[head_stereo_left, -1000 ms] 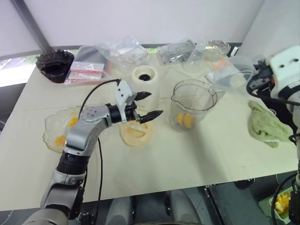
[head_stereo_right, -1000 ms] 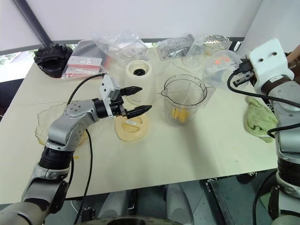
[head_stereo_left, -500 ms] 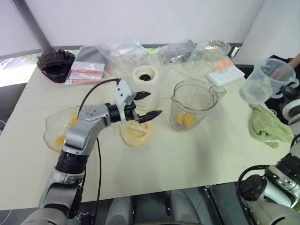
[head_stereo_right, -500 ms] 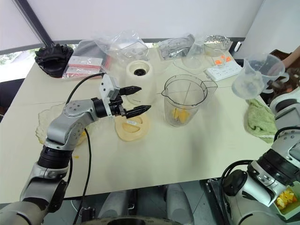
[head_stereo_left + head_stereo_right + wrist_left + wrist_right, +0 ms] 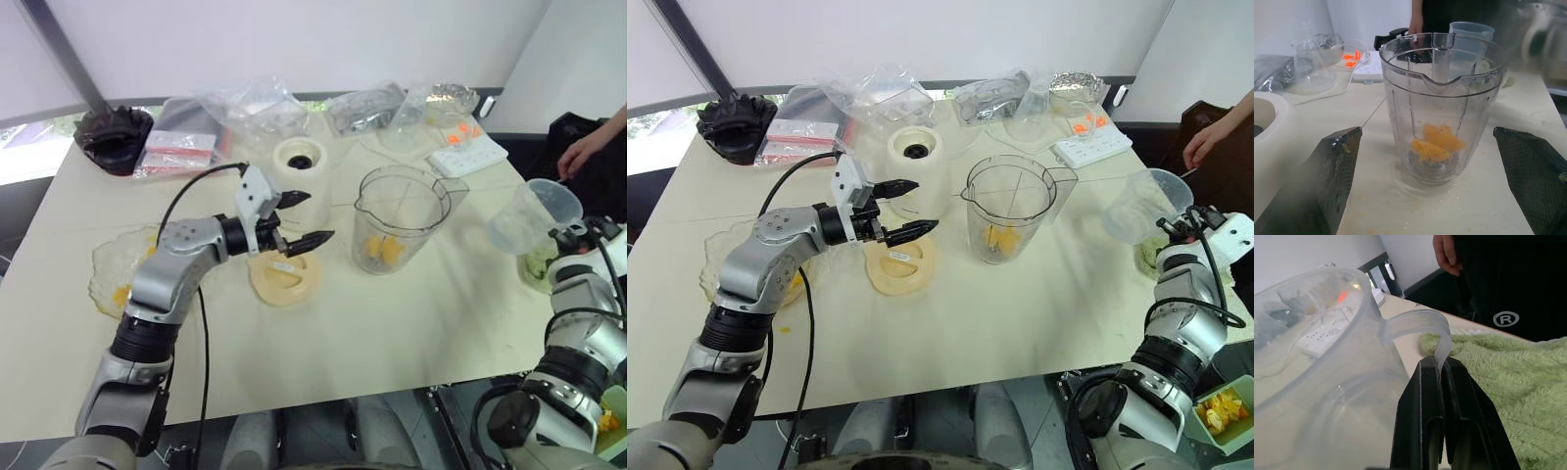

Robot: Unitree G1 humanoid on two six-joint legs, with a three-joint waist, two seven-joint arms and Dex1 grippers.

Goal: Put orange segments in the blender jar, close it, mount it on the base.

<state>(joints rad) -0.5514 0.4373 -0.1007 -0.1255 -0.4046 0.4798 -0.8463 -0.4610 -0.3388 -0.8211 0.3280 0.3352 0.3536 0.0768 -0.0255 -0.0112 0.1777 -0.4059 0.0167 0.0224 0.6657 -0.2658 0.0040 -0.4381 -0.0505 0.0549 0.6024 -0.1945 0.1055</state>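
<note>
At the far left of the surface (image 5: 411, 323) a clear dish (image 5: 110, 274) is seen with leftover fruit. The left gripper (image 5: 306, 217) hovers with its jaws wide apart, level, high above the table, well clear of the flat cream lid (image 5: 284, 279), and aimed toward the blender jar (image 5: 404, 217). The jar stands uncovered, with the orange segments (image 5: 1435, 143) lying on its blade. Closing is judged to be the step in hand: the lid should be taken by its rim, kept flat, and seated squarely on the jar mouth, with the spout allowed for.

The base (image 5: 302, 166) stands just behind the lid, beside the jar, its socket facing up and free. Clear bags (image 5: 257, 106) and a white power strip (image 5: 468, 149) lie farther back, well apart from the work.

At the right edge, the right gripper (image 5: 1442, 369) is clamped on the handle of the frosted cup (image 5: 534, 213), held over a green cloth (image 5: 1508, 382). A person's hand (image 5: 585, 155) is near it. The route from lid to jar is judged unobstructed.
</note>
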